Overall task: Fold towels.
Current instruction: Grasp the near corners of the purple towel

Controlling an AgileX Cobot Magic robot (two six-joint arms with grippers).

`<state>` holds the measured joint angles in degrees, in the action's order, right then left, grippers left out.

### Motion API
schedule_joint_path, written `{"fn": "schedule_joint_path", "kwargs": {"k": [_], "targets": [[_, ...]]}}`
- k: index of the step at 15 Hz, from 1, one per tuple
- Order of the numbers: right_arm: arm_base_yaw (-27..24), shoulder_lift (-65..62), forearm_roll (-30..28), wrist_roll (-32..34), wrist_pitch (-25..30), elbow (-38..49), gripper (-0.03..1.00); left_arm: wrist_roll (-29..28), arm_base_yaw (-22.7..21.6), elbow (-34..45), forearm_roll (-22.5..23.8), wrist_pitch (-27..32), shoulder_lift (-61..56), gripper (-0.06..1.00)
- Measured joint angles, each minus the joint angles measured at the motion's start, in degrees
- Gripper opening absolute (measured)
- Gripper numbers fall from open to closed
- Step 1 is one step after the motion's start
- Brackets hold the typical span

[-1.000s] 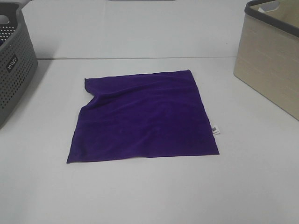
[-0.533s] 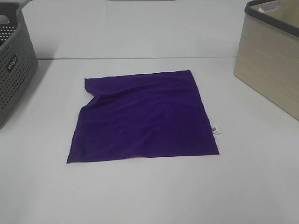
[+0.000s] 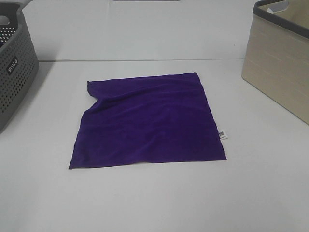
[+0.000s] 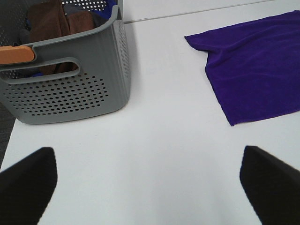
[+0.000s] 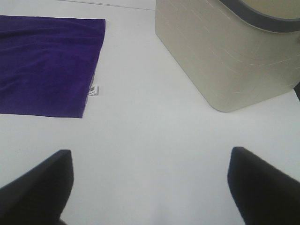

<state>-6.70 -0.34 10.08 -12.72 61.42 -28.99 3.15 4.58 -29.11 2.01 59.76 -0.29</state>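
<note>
One deep purple towel (image 3: 147, 121) lies flat and unfolded mid-worktop (image 3: 159, 203), its far left corner rumpled inward. Both wrist views cut it off at the picture edge. Of the left gripper (image 4: 150, 187) and right gripper (image 5: 150, 187) only the dark tips show, spread wide and grasping nothing, well apart from the towel. The grey perforated basket (image 3: 14, 72) and beige bin (image 3: 280, 67) are cropped at the edges. Brown and blue contents sit half hidden inside the basket. Its white lettering and the print on the towel's white tag (image 3: 222, 135) are too blurred to read.
</note>
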Motion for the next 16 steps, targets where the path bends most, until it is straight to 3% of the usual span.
{"fn": "schedule_joint_path", "kwargs": {"k": [10, 16], "targets": [[0.0, 0.0, 0.0, 0.0, 0.0, 0.0, 0.87, 0.0, 0.0, 0.0, 1.43, 0.0, 0.0, 0.99], [0.0, 0.0, -0.63, 0.0, 0.0, 0.0, 0.92, -0.17, 0.0, 0.0, 1.43, 0.0, 0.0, 0.99]]}}
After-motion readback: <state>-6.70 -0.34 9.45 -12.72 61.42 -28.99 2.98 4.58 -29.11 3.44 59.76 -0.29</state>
